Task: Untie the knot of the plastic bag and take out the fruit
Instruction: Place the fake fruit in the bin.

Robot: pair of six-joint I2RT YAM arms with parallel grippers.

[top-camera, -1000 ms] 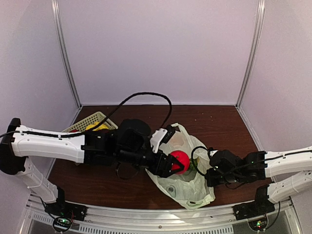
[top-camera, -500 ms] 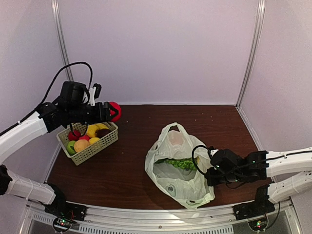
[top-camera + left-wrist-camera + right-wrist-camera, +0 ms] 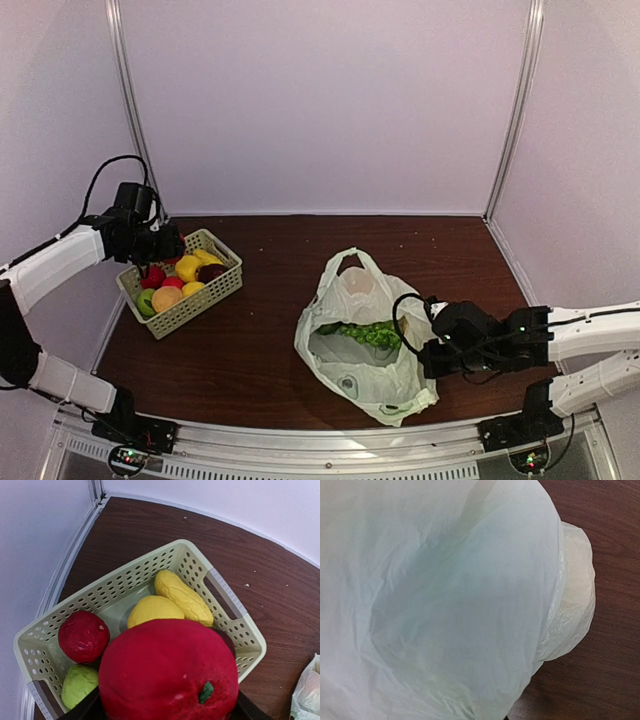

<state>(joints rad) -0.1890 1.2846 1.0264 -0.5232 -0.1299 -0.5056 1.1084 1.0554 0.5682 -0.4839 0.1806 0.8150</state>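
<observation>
The left hand is closed around a red fruit, and the basket is just beneath it. The right hand touches the plastic bag; its grip I cannot tell.

Plastic bag hides right gripper; red apple mostly hides left gripper.
</observation>
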